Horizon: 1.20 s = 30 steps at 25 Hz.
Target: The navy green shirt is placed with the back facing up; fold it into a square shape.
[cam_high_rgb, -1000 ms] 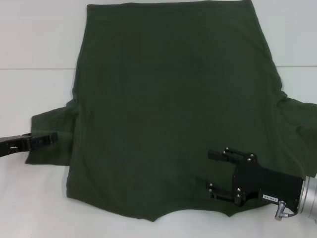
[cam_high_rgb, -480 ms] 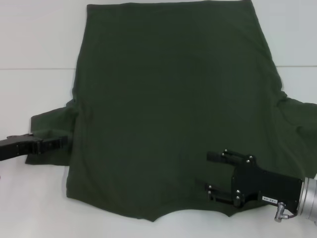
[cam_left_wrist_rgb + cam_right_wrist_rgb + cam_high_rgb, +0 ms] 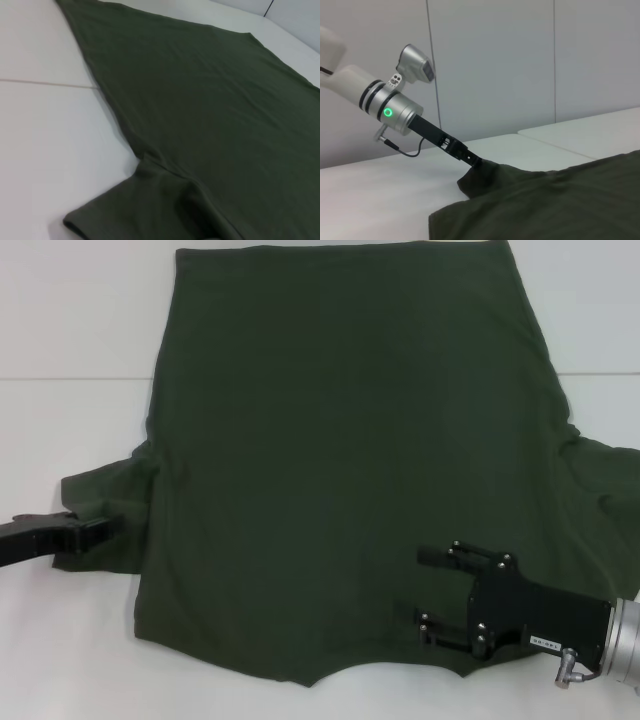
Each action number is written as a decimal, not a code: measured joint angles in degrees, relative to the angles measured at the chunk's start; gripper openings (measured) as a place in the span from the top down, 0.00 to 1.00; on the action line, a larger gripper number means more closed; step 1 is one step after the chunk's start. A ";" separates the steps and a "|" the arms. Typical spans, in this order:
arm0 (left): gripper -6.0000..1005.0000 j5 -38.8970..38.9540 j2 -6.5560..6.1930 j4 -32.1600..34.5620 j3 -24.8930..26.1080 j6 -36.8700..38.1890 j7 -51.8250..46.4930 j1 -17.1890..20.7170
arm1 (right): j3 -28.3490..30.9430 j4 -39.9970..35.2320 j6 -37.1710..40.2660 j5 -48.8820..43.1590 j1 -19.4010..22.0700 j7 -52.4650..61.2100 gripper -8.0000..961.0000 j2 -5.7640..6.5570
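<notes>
The navy green shirt [image 3: 340,440] lies flat on the white table, plain back up, with its collar edge nearest me and its hem far away. My left gripper [image 3: 100,530] is at the left sleeve [image 3: 105,495], closing on the sleeve's edge. In the right wrist view the cloth [image 3: 545,205] rises in a small peak to the left gripper's tip [image 3: 474,161]. My right gripper [image 3: 428,587] hovers open over the shirt's near right shoulder, with only flat cloth between its fingers. The left wrist view shows the shirt's body and sleeve [image 3: 210,100].
The white table [image 3: 70,340] has a seam line running across it behind the sleeves. The right sleeve [image 3: 600,490] lies spread out beside my right arm. A pale wall [image 3: 495,60] stands beyond the table's left side.
My left gripper pushed in onto the left sleeve, then drew back slightly and began closing on the sleeve edge. The right gripper has barely shifted.
</notes>
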<state>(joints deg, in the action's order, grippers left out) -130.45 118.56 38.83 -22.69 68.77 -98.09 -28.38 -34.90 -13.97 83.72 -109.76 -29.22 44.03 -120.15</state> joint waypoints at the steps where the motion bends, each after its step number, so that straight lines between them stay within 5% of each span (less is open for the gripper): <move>1: 0.50 -0.01 0.00 0.00 -0.03 -0.17 0.01 -0.06 | 0.00 0.00 0.05 0.00 -0.01 0.00 0.19 0.00; 9: 0.83 0.15 0.07 0.02 -0.07 -0.62 0.69 -0.10 | 0.00 0.00 0.39 0.05 -0.05 0.00 0.19 0.00; 17: 0.98 0.15 0.52 0.35 -0.58 -1.39 1.33 -0.23 | 0.01 0.00 0.39 0.07 -0.05 0.00 0.19 0.00; 30: 0.97 -0.63 -0.44 10.19 -0.63 -1.07 -4.34 -0.39 | 0.00 0.00 0.74 0.07 -0.05 0.03 0.19 0.00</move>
<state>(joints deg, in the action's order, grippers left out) -131.08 118.12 49.02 -23.32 67.70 -102.43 -28.77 -34.89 -13.97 84.46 -109.68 -29.27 44.07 -120.14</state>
